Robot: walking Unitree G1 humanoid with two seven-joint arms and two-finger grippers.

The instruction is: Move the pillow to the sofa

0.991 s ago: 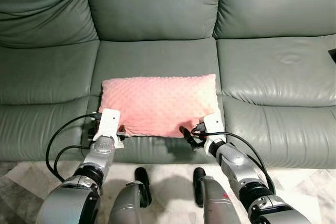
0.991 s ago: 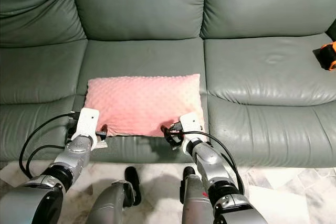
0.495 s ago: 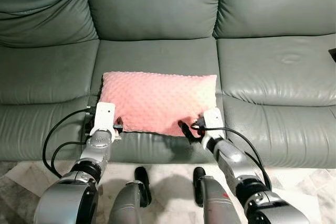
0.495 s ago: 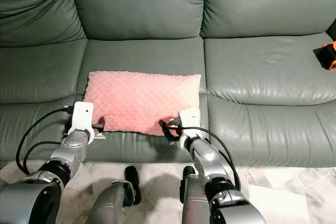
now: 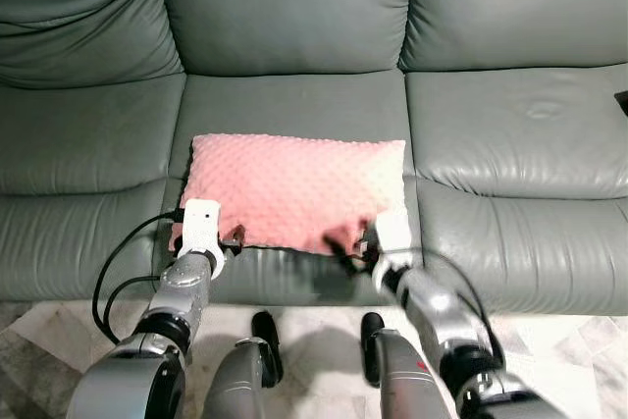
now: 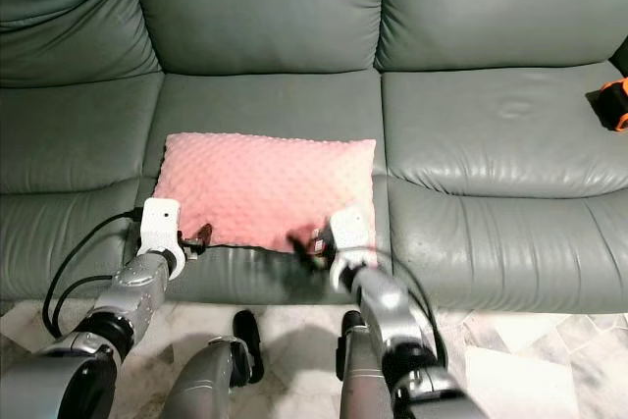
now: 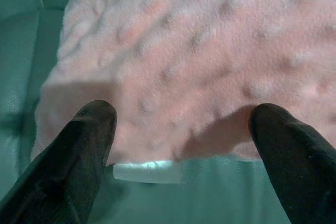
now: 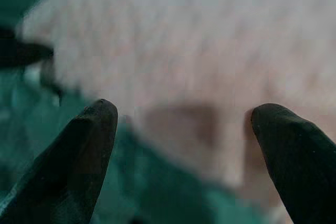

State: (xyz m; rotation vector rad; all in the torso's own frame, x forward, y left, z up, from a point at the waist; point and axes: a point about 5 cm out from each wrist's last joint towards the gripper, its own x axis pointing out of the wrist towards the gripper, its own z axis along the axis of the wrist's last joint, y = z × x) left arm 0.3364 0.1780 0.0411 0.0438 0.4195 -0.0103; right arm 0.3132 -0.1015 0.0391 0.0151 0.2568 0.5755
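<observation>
On the sofa's [image 5: 294, 105] middle seat cushion, toward its front edge, lies the pink dotted pillow [image 5: 294, 191], flat. Left gripper [image 7: 181, 129] sits at the pillow's front-left corner, fingers spread and holding nothing. Right gripper [image 8: 181, 129], blurred, sits at the front-right corner, its fingers likewise apart and released.

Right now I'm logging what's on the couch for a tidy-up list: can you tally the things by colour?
Pink: 1, the pillow on the middle seat of the sofa.
Orange and black: 1, a small object at the sofa's far right edge; too cropped to identify.
Total: 2.
The open left gripper and open right gripper sit at the pillow's front edge.
</observation>
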